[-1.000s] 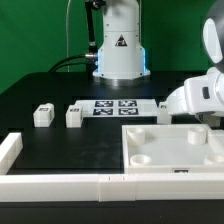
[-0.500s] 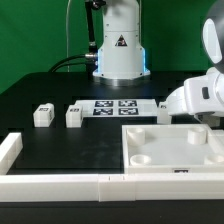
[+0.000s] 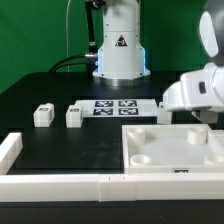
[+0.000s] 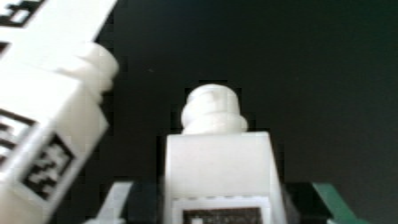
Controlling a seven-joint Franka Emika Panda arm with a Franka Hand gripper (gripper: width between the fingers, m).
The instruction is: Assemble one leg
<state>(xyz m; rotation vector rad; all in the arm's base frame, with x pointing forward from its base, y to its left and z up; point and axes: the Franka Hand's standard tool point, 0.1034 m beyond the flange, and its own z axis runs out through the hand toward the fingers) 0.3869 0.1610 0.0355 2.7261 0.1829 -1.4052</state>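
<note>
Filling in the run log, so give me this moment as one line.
hand: shut on leg | spare legs: three, on table | panel: lying flat

Open tabletop (image 3: pixel 70 145) on the exterior view's left, between square panel (image 3: pixel 170 150) and white bars (image 3: pixel 60 183).

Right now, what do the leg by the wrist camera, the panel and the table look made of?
Leg: white plastic, probably moulded or printed; matte, blocky, with a rounded peg and a printed black-and-white tag on one face. Panel: looks like the same matte white plastic, with round sockets formed in. Table: black, dull, no glare; material unclear.
</note>
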